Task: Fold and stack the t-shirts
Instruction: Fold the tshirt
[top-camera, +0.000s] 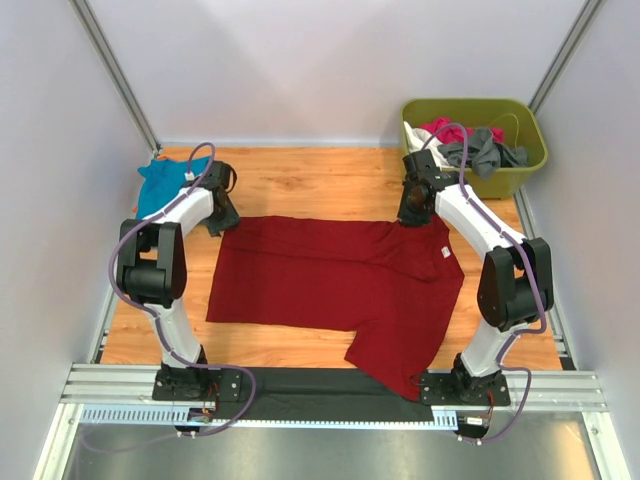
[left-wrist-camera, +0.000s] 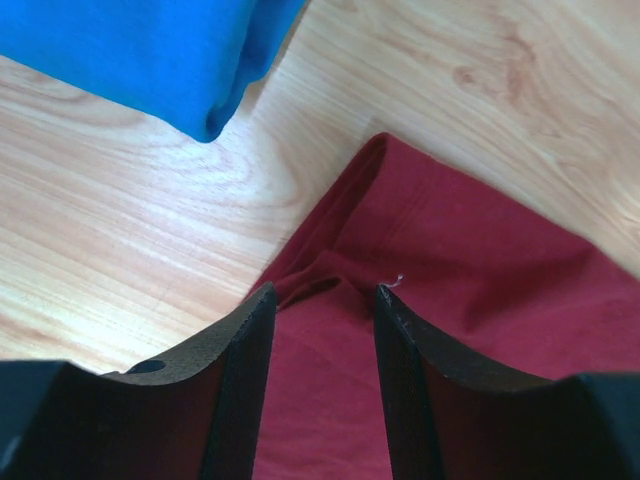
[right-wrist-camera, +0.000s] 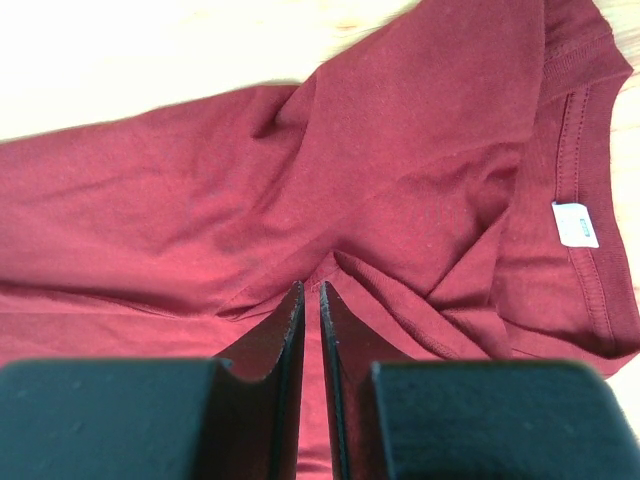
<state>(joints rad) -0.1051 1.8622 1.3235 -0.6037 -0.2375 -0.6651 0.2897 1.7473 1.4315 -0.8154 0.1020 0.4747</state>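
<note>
I have the dark red shirt (top-camera: 340, 290) lying spread across the middle of the wooden table (top-camera: 320, 180), with its collar toward the right of the top view and its small white label (right-wrist-camera: 574, 223) showing inside the neckline. The shirt's lower right part reaches down to the dark strip at the bottom edge of the table.

The right gripper (right-wrist-camera: 311, 288) sits at the shirt's upper right edge, close to the collar. Its jaws are pressed almost together on a puckered fold of the red cloth, so it is grasping the shirt. The left gripper (left-wrist-camera: 322, 295) is over the shirt's upper left corner. Its fingers (left-wrist-camera: 250, 380) stand apart with a raised fold of red cloth between them, released rather than pinching.

The teal-blue shirt (top-camera: 160, 185) lies folded at the upper left of the table, just beyond the left gripper. In the left wrist view I see bare wood between it and the red corner.

At the upper right stands a green bin (top-camera: 530, 130) holding pink, white and dark grey garments (top-camera: 480, 152)
</note>
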